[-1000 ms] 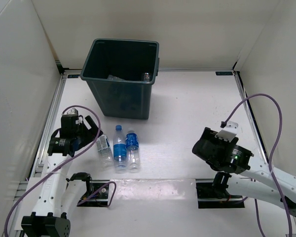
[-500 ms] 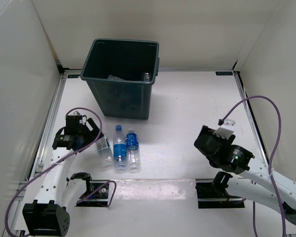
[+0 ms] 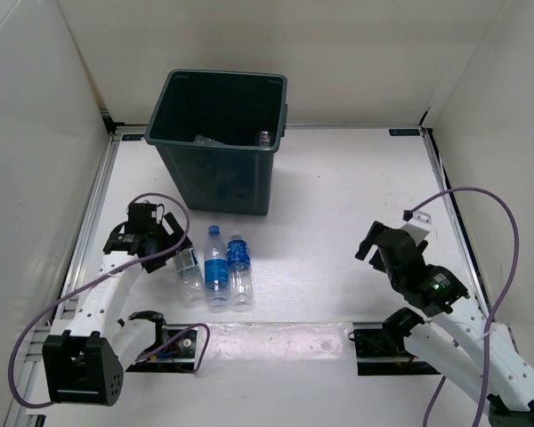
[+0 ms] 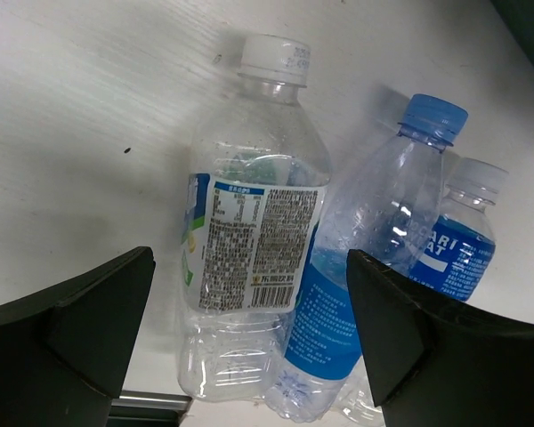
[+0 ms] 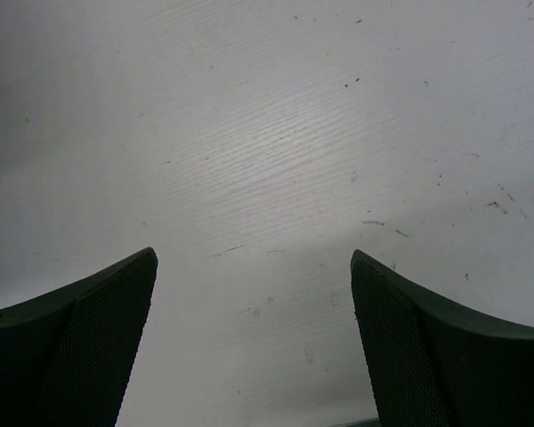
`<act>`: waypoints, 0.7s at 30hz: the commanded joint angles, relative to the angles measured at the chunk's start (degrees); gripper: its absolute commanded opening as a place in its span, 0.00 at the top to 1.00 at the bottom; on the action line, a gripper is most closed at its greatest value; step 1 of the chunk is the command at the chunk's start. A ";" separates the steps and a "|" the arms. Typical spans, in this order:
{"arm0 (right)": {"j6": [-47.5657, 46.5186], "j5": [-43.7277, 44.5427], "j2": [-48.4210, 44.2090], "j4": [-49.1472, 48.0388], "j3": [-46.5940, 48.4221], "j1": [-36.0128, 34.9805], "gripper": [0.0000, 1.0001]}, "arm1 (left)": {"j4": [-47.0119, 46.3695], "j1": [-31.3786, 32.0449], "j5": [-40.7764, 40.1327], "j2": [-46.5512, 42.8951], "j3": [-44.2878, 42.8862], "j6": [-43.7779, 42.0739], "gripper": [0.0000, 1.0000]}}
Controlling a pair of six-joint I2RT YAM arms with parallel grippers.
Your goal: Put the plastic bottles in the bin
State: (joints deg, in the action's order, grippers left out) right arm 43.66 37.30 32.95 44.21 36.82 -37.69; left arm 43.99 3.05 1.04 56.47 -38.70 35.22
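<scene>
Three bottles [image 3: 215, 267] lie packed tight near the table's [image 3: 338, 205] left edge, bin [image 3: 218, 182] looming just behind them; right half's wide open for passing.

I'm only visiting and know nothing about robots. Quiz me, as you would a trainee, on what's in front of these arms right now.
1. How many bottles lie on the table in front of the bin?
2. True or false: the right gripper is holding a bottle.
3. The open left gripper is nearest to: A) the leftmost bottle, B) the bin, C) the right gripper.
Key: 1 three; 2 false; 3 A.
</scene>
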 commanded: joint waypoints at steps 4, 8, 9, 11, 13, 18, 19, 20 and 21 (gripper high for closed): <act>-4.90 -8.64 -0.52 -4.65 -0.78 3.68 0.10 | -3.12 1.34 -0.77 1.80 0.82 0.99 0.00; -4.90 -8.38 -0.43 -4.92 -0.87 3.06 0.10 | -3.64 1.96 -0.77 2.86 0.99 1.08 0.00; -4.90 -8.38 -0.60 -4.92 -0.96 2.98 0.10 | -3.73 2.13 -0.86 3.21 0.99 0.99 0.00; -5.07 -8.47 -0.43 -5.01 -0.96 3.33 0.10 | -3.91 2.31 -0.78 3.65 0.90 1.16 0.00; -5.16 -8.73 -0.43 -5.09 -0.96 3.33 0.10 | -4.08 2.66 -0.86 3.74 0.99 1.25 0.00; -5.34 -9.00 -0.08 -5.53 -1.13 3.41 0.10 | -4.17 2.84 -0.78 4.53 0.73 0.90 0.00; -5.34 -9.09 0.01 -5.45 -1.22 3.50 0.10 | -4.00 2.84 -0.77 4.79 0.55 0.90 0.00; -5.34 -9.35 0.27 -5.45 -1.14 3.50 0.10 | -3.82 2.84 -0.69 5.05 0.47 0.81 0.00; -5.51 -9.52 0.36 -5.71 -1.22 3.59 0.10 | -3.82 2.84 -0.86 5.58 0.38 0.64 0.00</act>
State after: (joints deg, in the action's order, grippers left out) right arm 39.22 28.36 32.99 40.73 35.81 -34.48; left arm 41.06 5.67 0.80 61.58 -37.87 36.01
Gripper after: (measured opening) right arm 0.905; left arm 0.995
